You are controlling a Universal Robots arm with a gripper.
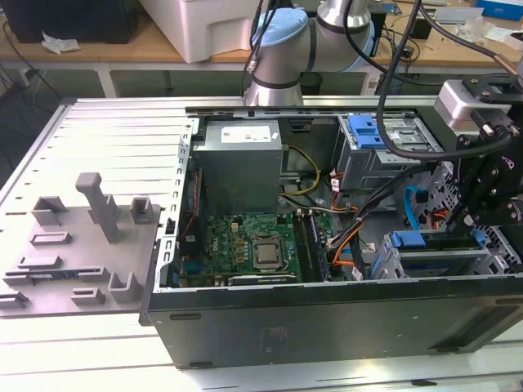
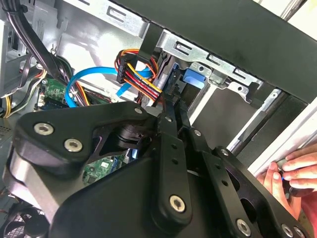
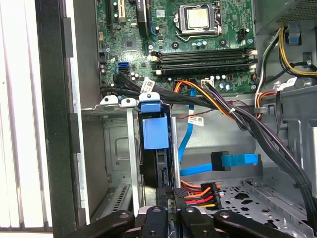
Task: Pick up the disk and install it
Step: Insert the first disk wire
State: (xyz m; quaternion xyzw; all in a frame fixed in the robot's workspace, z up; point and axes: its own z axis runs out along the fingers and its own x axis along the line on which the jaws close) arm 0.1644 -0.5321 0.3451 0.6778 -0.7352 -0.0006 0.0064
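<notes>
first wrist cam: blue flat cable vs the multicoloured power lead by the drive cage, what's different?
The blue cable is one flat, single-colour ribbon; the power lead is a bundle of separate red, orange and yellow wires. The blue cable's plug lies in open space, apparently unplugged; the power lead's plug sits close beside the drive cage. Both end in a black plug.

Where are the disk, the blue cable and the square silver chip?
disk (image 3: 154, 134): first wrist view, on its blue plastic end.
blue cable (image 3: 240, 160): first wrist view, on the stretch beside its black plug.
square silver chip (image 3: 198, 18): first wrist view, on its metal lid's middle.
</notes>
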